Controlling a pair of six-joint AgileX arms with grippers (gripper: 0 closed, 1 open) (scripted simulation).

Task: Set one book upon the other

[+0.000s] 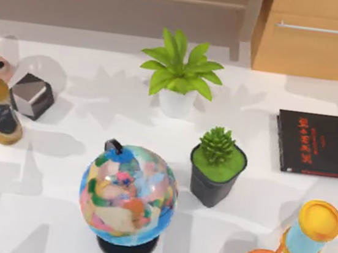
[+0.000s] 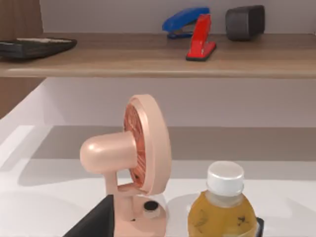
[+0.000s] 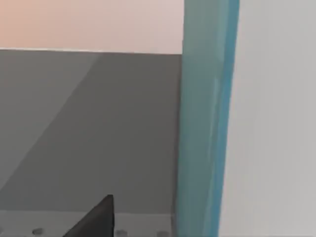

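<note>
**Black book on the desk, teal cover close at the right wrist**

The black book [image 1: 319, 144] lies flat at the right side of the desk [image 1: 98, 99], thin, matte, with red characters running down its cover near one edge. In the right wrist view a teal book [image 3: 205, 128] stands as an upright band of plain blue-green cover, a pale surface beside it; one dark fingertip [image 3: 96, 217] of the right claw pokes in next to it, and I cannot tell whether that claw grips anything. The left arm sits at the desk's left edge, its claw's opening impossible to judge, facing a pink fan [image 2: 133, 158] and a bottle [image 2: 223, 207].
</note>
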